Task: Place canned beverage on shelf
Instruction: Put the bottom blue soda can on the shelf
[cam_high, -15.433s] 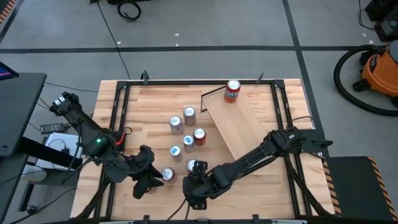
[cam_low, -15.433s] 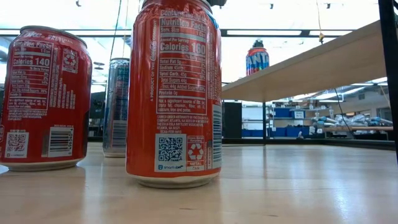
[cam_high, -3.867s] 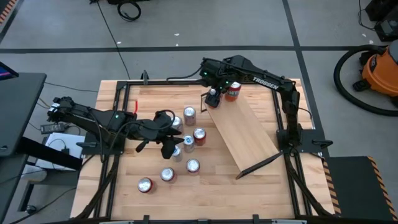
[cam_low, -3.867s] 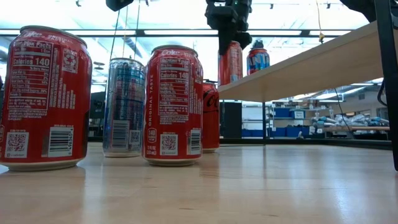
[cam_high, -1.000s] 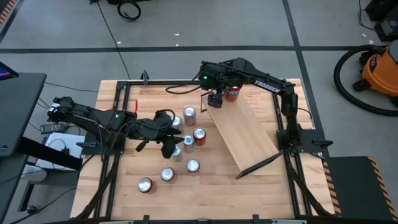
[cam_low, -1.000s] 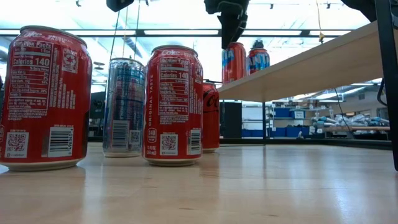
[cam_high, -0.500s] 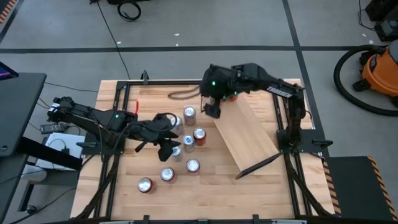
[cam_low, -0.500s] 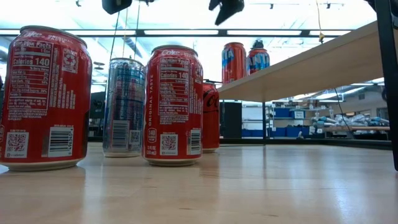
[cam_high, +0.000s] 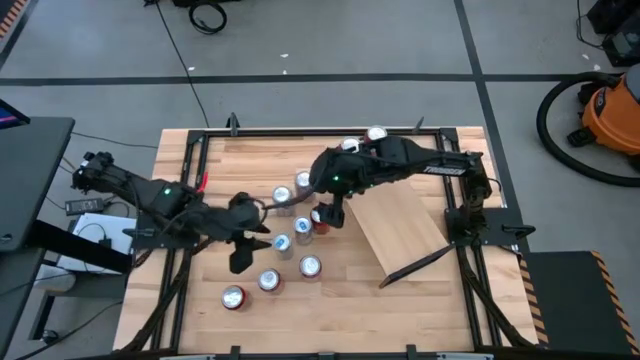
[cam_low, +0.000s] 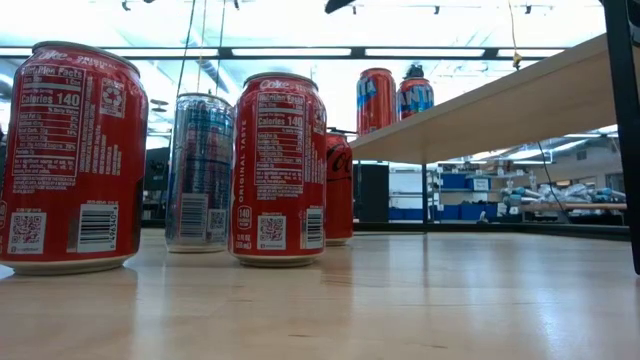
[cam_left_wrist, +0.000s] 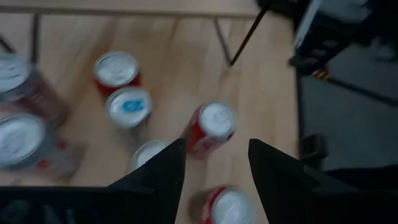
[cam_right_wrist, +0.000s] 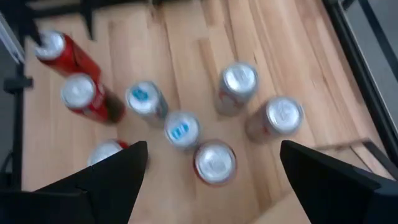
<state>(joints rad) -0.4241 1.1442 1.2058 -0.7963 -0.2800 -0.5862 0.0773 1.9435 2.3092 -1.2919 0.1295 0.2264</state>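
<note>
The shelf (cam_high: 395, 225) slopes across the tabletop (cam_high: 250, 160), and every other thing sits in relation to it. From above, two cans (cam_high: 376, 134) stand at its upper, far end, partly covered by the right arm; the low view shows them plainly, a red-and-blue can (cam_low: 376, 98) and another just beside it (cam_low: 414, 95), both upright on the board's raised edge. The right gripper (cam_high: 328, 213) hangs off the shelf's long side that faces the loose cans, its fingers spread wide and holding nothing; its wrist view looks down between those fingers on eight cans standing on the planks. The left gripper (cam_high: 243, 255) is well apart from the shelf, at the edge of the cluster of cans (cam_high: 300, 225), fingers (cam_left_wrist: 163, 168) partly apart with nothing between them. The low view, level with the tabletop, shows neither gripper clearly, only four cans in a row beside the shelf, the nearest a red one (cam_low: 70, 155).
</note>
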